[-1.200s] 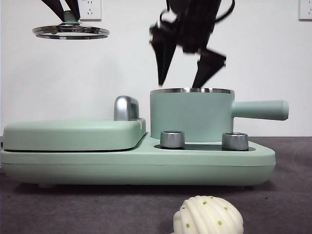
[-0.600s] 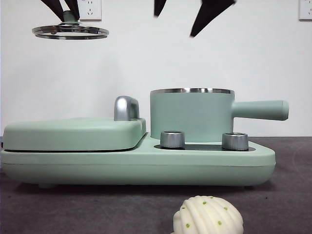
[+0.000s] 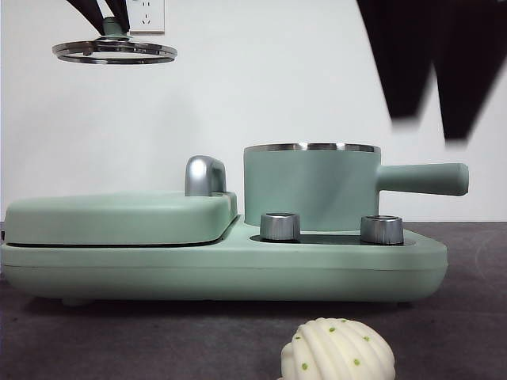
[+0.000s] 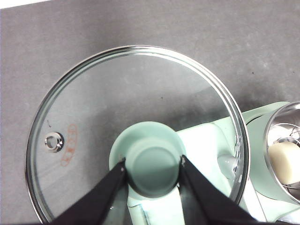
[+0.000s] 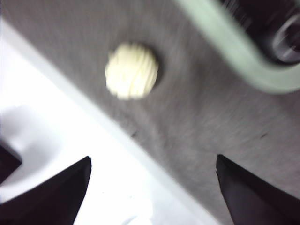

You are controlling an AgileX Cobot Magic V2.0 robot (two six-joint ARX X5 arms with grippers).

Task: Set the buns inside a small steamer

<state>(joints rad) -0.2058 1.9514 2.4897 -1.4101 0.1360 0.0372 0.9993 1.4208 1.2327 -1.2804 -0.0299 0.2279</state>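
The small steamer (image 3: pixel 309 186) stands lidless on the right half of the appliance, handle pointing right. In the left wrist view a smooth cream bun (image 4: pixel 285 161) lies inside its steel rim (image 4: pixel 269 136). High at the left, my left gripper (image 4: pixel 152 164) is shut on the green knob of the glass lid (image 3: pixel 115 52). The ridged bun with green dots (image 3: pixel 338 350) sits on the dark table in front of the appliance. My right gripper (image 3: pixel 432 127) hangs open, empty and blurred, high at the right. Its wrist view shows the ridged bun (image 5: pixel 131 70) well ahead of the jaws.
The flat mint-green griddle lid (image 3: pixel 119 218) with a chrome handle (image 3: pixel 204 174) fills the appliance's left half. Two steel knobs (image 3: pixel 280 226) (image 3: pixel 381 229) stand before the pot. A white wall with a socket (image 3: pixel 145 12) lies behind.
My right gripper lifted from just above the steamer's rim, left the top of the picture, then came back large and blurred at the right. The lid and the ridged bun have not moved.
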